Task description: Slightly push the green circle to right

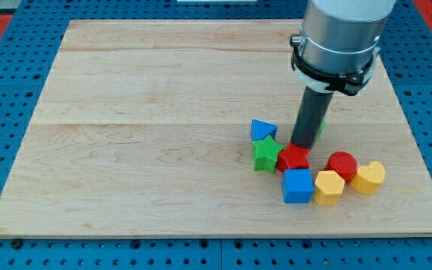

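A wooden board (163, 112) lay on a blue table with lots of little holes (6, 247). 8 blocks sat close together near the board's bottom right. A blue triangle block (262, 130) touched the top of a green star block (265, 154). A red block (293, 158), its shape hard to tell, sat just right of the star. Below it was a blue cube (298, 185). Right of the cube was a yellow hexagon block (328, 187). A red round block (342, 164) and a yellow heart block (368, 177) sat farthest right.
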